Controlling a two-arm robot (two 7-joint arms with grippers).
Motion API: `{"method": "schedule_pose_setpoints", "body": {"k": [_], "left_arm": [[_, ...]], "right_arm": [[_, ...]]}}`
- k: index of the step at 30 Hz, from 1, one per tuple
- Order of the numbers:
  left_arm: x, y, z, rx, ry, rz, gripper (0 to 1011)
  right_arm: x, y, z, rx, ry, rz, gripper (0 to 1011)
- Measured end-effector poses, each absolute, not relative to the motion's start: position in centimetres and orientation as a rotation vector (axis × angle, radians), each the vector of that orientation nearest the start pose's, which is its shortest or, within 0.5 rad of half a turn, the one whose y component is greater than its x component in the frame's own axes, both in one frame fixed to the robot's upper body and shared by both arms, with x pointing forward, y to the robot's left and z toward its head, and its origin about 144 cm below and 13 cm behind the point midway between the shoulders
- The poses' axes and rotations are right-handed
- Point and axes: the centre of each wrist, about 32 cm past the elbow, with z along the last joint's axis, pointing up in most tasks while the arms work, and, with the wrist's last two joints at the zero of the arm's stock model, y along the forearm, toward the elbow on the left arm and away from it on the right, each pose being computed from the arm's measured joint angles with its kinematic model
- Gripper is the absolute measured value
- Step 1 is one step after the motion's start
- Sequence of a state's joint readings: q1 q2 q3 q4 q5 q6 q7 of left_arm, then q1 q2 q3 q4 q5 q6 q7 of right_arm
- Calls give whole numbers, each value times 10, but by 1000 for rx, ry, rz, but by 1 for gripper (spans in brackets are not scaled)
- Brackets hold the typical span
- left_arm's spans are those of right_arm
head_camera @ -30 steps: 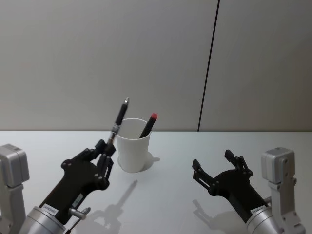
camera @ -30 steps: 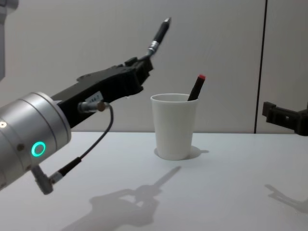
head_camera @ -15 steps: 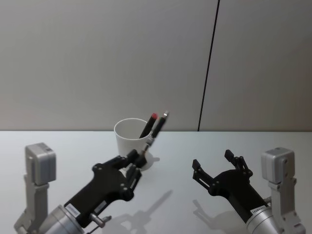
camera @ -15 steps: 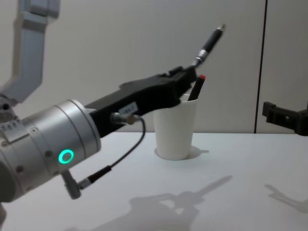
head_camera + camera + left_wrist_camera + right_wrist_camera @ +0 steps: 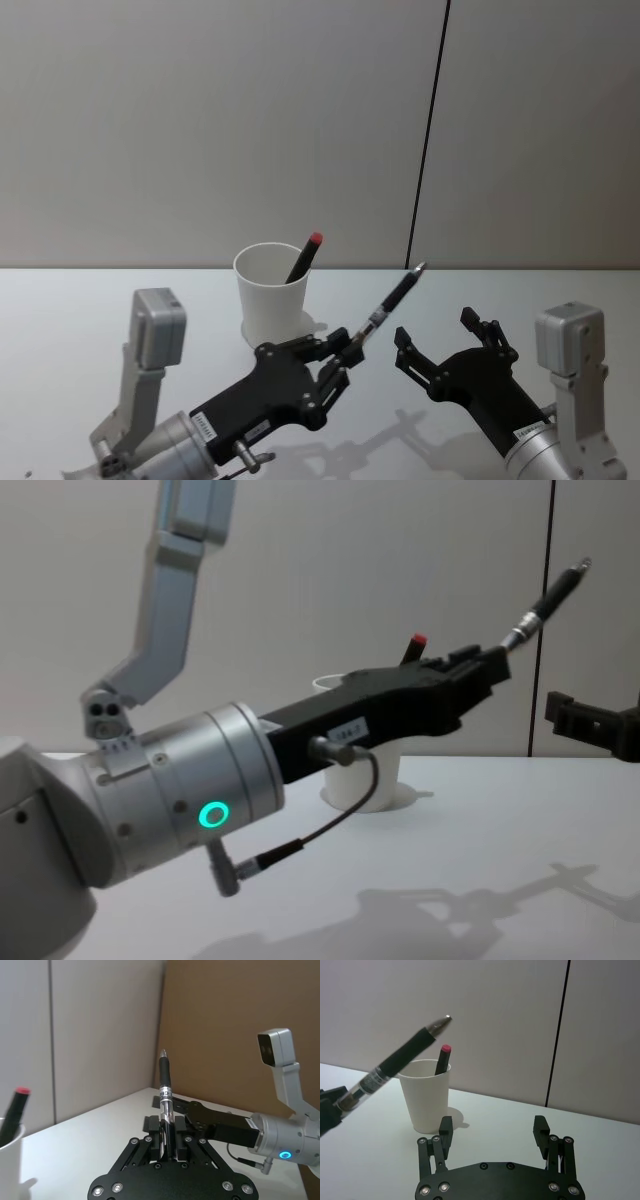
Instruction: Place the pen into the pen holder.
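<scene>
When you inspected the left gripper, its fingers were pinched on the lower end of the pen, which it held in the air over the middle of the table. The pen's long axis slanted upward, far and to the right, so its metal tip pointed away from the pen holder and toward the right gripper. That gripper sat at the near right with its fingers spread and nothing between them. The pen holder stood upright on the table, to the left of and farther than the left gripper, apart from it. A red-capped pen leaned inside it. You should have judged the left gripper the nearer of the two to the holder; yet it was carrying the pen rightward, away from the holder. A white printed band circled the pen barrel, a white label sat on the left arm and a second label on the right; none of this writing could be read.
</scene>
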State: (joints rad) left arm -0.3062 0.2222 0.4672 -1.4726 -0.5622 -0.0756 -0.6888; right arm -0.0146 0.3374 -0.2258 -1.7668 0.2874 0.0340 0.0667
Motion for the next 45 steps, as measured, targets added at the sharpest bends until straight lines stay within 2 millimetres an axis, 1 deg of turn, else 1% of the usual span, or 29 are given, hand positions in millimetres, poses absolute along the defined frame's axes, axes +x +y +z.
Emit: {"method": "schedule_pose_setpoints", "body": {"k": [7, 17, 30, 33, 38, 40, 45], "left_arm": [[524, 149, 1191, -269, 17, 395, 180], [531, 143, 1190, -258, 14, 356, 180], [534, 140, 1190, -253, 12, 336, 180], [535, 139, 1190, -253, 12, 334, 180], [535, 139, 1190, -251, 12, 332, 180], [535, 139, 1190, -251, 12, 331, 180], [536, 139, 1190, -251, 12, 330, 180]], "right_arm": [[443, -238, 1189, 26, -75, -1224, 1001], [439, -249, 1191, 27, -55, -1188, 1001], [421, -281, 1197, 26, 14, -1108, 1001], [416, -292, 1200, 38, 51, -1067, 1001], [412, -300, 1202, 55, 93, -1025, 1001], [409, -307, 1205, 72, 134, -990, 1001], [406, -316, 1208, 103, 195, -938, 1001]]}}
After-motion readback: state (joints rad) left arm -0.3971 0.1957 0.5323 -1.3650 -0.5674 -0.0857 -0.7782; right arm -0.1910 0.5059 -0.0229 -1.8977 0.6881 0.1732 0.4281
